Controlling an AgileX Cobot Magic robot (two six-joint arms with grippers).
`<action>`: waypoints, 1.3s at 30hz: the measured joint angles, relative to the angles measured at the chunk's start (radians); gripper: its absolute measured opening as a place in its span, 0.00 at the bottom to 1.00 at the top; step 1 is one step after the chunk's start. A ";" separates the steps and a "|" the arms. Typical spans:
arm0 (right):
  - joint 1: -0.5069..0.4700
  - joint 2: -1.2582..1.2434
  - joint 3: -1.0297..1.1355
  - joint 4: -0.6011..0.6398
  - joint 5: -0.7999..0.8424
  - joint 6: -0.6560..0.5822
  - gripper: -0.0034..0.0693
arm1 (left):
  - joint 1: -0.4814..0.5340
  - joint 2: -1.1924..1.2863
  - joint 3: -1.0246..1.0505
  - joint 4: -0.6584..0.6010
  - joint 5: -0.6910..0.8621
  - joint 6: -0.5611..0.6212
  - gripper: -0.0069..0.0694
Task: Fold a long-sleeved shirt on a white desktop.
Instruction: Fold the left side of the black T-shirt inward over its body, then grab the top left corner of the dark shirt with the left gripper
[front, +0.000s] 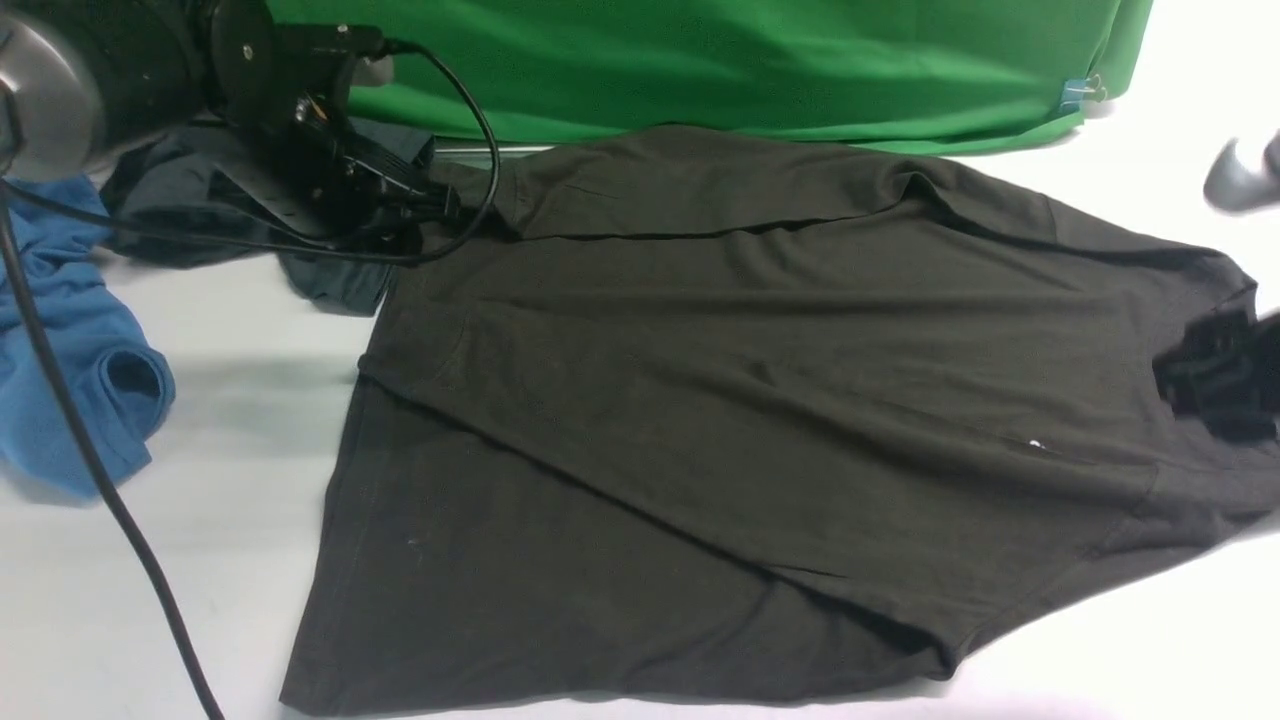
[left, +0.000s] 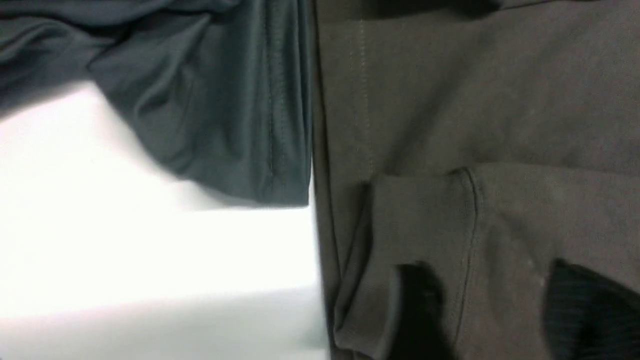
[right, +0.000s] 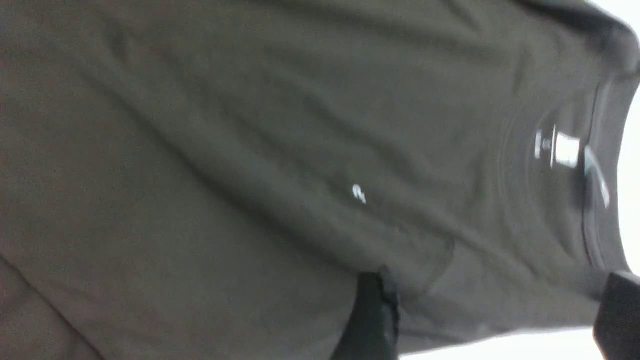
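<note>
While you've got the front cam up: the long-sleeved shirt (front: 720, 400) lies spread over the centre and right of the white surface (front: 230, 420). Its far edge sits by the green backdrop (front: 700, 60) and its near edge is close to the surface's near edge. One layer is folded diagonally across the body.

L tool (left: 500, 320) is at the shirt's far-left corner, fingers (left: 415, 310) wide apart over a sleeve cuff (left: 470, 225), w/ nothing clamped btw them.

R tool (right: 495, 320) is at the collar end, by the surface's right edge, also spread wide w/ fabric under it and no grip. R wrist cam shows the collar label (right: 565, 150) and a small white logo (right: 357, 192).

Grey-teal garment (front: 190, 190) butts against the shirt at the far-left corner. Blue garment (front: 70, 330) is at the left edge, apart from the shirt.
</note>
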 joint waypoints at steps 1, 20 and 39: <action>-0.001 0.006 -0.019 0.015 -0.002 0.000 0.83 | 0.000 0.000 -0.010 -0.012 0.022 -0.002 0.71; -0.001 0.021 -0.046 0.531 -0.112 -0.495 0.79 | 0.072 0.363 -0.519 -0.394 0.106 -0.012 0.82; -0.001 0.021 -0.046 0.600 -0.133 -0.612 0.79 | 0.072 0.506 -0.555 -0.488 -0.114 -0.087 0.80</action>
